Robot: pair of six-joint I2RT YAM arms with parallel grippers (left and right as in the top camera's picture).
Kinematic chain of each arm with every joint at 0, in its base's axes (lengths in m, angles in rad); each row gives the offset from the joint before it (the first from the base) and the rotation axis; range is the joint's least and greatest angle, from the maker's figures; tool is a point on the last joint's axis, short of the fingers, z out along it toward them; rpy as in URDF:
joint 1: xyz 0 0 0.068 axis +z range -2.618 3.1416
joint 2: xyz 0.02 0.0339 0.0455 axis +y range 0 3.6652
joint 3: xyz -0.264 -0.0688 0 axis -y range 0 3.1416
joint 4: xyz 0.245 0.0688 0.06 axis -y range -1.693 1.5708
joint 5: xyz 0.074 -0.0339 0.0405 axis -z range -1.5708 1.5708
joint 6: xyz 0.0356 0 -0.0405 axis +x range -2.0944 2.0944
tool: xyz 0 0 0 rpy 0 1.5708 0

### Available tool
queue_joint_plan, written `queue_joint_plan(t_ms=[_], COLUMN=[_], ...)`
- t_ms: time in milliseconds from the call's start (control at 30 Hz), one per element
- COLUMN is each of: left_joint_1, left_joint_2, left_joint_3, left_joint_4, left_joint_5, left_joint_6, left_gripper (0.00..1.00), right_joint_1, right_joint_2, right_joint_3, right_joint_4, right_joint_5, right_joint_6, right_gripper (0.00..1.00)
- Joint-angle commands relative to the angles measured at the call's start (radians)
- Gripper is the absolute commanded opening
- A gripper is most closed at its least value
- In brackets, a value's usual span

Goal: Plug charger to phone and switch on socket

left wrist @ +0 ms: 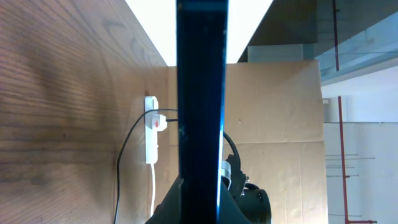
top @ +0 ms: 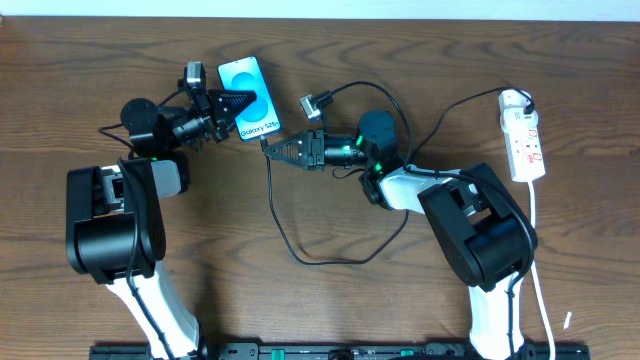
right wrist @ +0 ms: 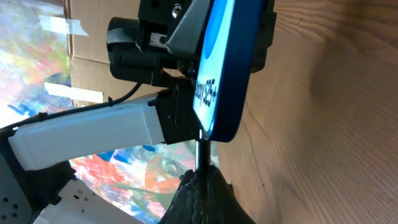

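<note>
Phone (top: 242,72) and charger (top: 300,258) meet at the upper left of centre in your overhead frame. The phone lies slantwise with its light blue screen facing the camera. Your left jaws are clamped across its lower half, with no gap showing on either side of the handset. Just below and to the right, your right jaws are closed tight around the charger's small black connector. The cable drops away from them in a long loop toward the bottom centre of the bench (top: 330,310).

In the right wrist frame the connector (right wrist: 200,152) rises as a thin stem from between the dark fingertips. Its tip touches the lower edge of the phone (right wrist: 221,68); you cannot tell from here whether it is fully seated. The left wrist frame shows the phone (left wrist: 202,112) edge-on as a dark vertical bar down the middle, with the socket (left wrist: 151,134) to its left.

In the overhead frame the socket (top: 525,140), a white strip, lies at the upper right, close to your right arm's elbow, with a black lead entering its top end.
</note>
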Motion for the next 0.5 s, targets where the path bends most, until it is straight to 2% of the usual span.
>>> queue_joint_plan(t_ms=[0, 467], left_joint_1=[0.0, 0.0], left_joint_2=[-0.013, -0.013], left_joint_3=[0.014, 0.014], left_joint_4=[0.013, 0.013], left_joint_5=[0.023, 0.057], left_joint_6=[0.024, 0.054], left_gripper=[0.07, 0.07], right_joint_1=[-0.006, -0.006], right_joint_2=[0.004, 0.004], right_joint_3=[0.006, 0.006], right_joint_4=[-0.016, -0.025], right_joint_5=[0.056, 0.112], right_joint_6=[0.006, 0.006], right_gripper=[0.01, 0.01])
